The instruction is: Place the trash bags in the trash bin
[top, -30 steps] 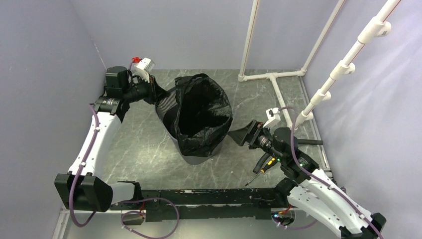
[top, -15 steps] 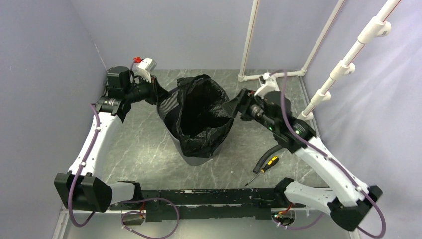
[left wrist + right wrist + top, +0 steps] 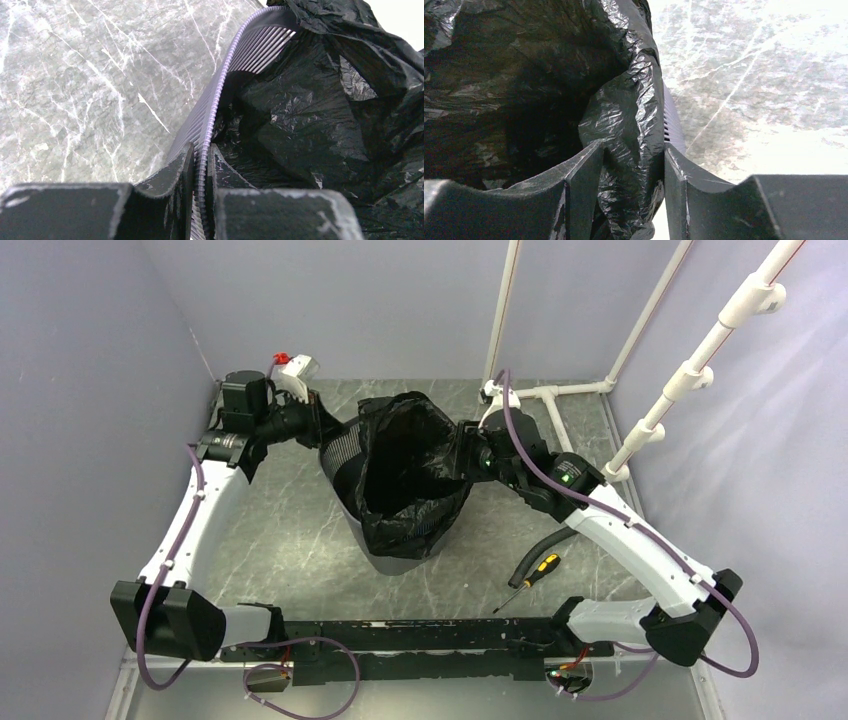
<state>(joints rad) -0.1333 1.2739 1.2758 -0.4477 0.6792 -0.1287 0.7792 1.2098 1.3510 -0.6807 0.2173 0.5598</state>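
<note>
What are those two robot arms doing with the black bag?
They are lining the trash bin with a trash bag. The left pincer pinches the bin's bare rim on one side. The right pincer straddles the opposite rim, where the bag is folded over it; whether it is squeezing yet, I can't tell. The bag hangs open inside the bin.

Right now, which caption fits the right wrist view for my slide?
Right gripper straddling the rim of the trash bin, a fold of the trash bag between its jaws.
</note>
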